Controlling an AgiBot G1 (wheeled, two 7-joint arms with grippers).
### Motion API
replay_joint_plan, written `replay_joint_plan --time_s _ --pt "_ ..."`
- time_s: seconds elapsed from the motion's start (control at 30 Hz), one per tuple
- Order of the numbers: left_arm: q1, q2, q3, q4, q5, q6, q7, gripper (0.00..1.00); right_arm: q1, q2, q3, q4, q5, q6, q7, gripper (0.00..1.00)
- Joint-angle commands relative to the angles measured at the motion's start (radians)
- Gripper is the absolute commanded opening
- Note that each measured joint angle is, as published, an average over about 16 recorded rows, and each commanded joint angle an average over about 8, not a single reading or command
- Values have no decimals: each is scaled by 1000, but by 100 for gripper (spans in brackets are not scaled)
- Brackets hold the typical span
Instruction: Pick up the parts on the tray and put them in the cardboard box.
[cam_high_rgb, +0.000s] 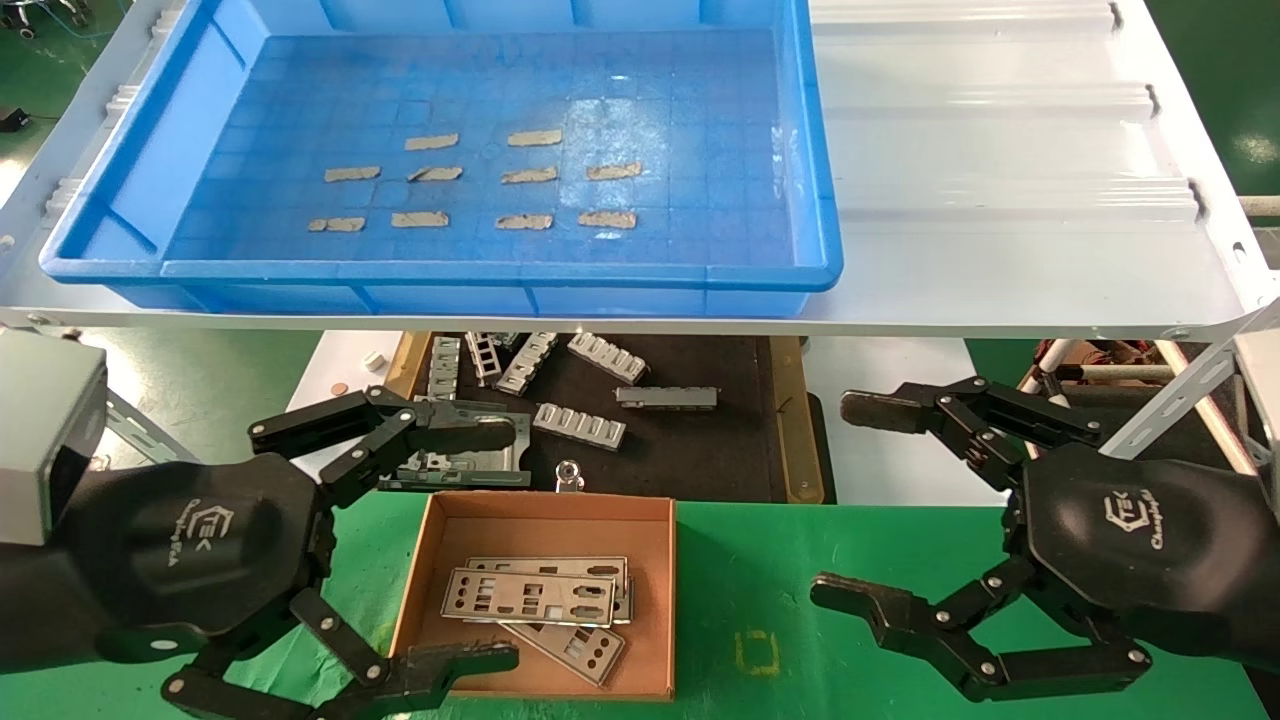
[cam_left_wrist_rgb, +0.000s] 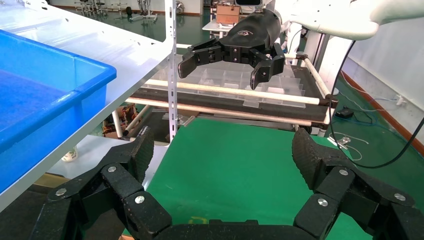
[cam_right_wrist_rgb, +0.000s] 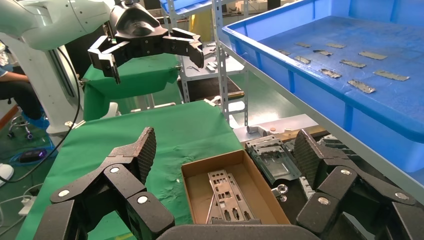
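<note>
Blue tray (cam_high_rgb: 150, 170) holds only tan strips (cam_high_rgb: 525, 176), the parts (cam_high_rgb: 540, 600) lie, seemingly three, in the cardboard box (cam_high_rgb: 655, 590) on the green tabletop (cam_high_rgb: 800, 600), and left claw (cam_high_rgb: 480, 545) and right claw (cam_high_rgb: 850, 505) hang wide and empty, so little seems left.

A white logo reading "TEK" stands on the black housing of the left gripper (cam_high_rgb: 395, 545), lower left of the head view, and of the right gripper (cam_high_rgb: 875, 505), lower right; the script beneath is perhaps "Changingtek".
</note>
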Motion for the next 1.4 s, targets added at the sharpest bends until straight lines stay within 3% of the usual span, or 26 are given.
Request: replay_joint_plan --time_s 0.03,1.4 --pt "0 0 0 0 0 0 0 100 0 0 0 0 0 0 0 100" --pt "0 0 0 0 0 0 0 100 0 0 0 0 0 0 0 100"
